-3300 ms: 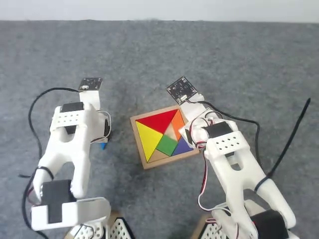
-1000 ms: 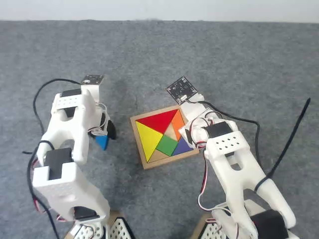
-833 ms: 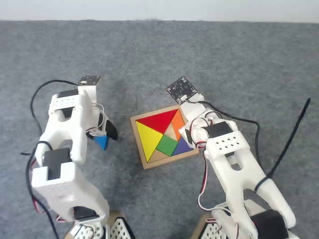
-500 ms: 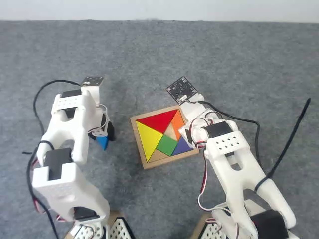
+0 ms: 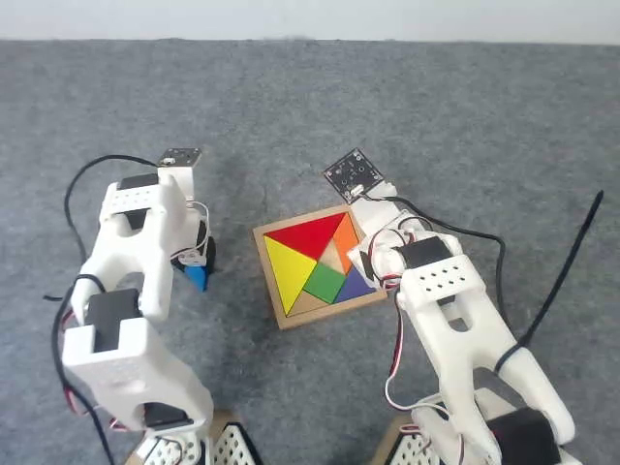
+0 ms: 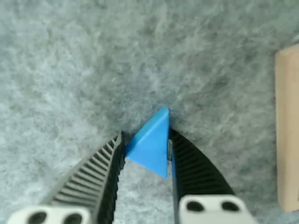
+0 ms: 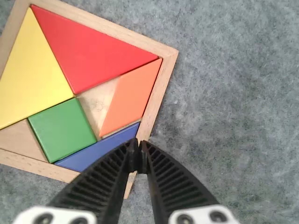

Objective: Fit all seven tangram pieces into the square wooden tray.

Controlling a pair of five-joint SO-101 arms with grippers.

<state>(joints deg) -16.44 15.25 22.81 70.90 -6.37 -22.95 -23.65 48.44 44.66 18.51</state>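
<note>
Left of tray (image 5: pixel 298 306): left gripper (image 6: pixel 145 137) pinching blue triangle (image 6: pixel 152 142) for carrying to 1 of 2 gaps; right gripper (image 7: pixel 138 144) idle, jaws pressed together.

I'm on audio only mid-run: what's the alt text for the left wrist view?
The left tool grips a blue triangle piece between its two ribbed black fingers, seen against grey carpet. A strip of the wooden tray shows at the picture's edge, apart from the piece.
</note>
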